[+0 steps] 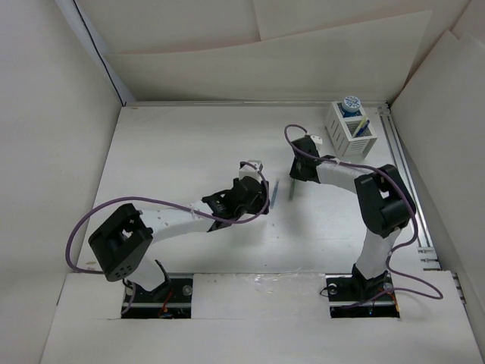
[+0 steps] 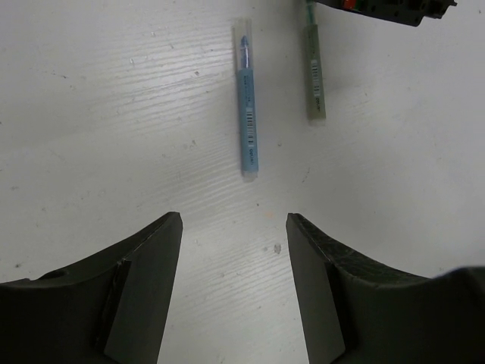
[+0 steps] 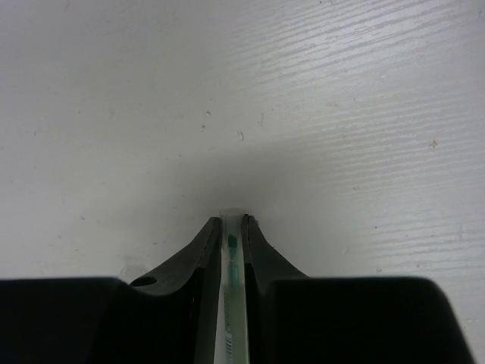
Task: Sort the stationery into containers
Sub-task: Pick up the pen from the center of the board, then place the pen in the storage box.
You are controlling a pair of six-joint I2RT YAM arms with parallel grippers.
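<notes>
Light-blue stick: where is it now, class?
Left wrist view: the light-blue stick lies on the table, just left of the pale stick, ahead of the left gripper.

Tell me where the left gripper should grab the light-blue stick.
Mid-barrel of the light-blue stick, from straight above, jaws across its thin width: it lies flat, pointing away from the open left gripper, so no wrist turn looks needed. Mind the pale stick alongside.

No text I can read. On my left wrist view, the short light-blue stick in clear plastic [image 2: 247, 98] carries barcode-like bars and tiny print, too small to make out. The pale greenish stick [image 2: 314, 72] beside it seems similarly marked.
</notes>
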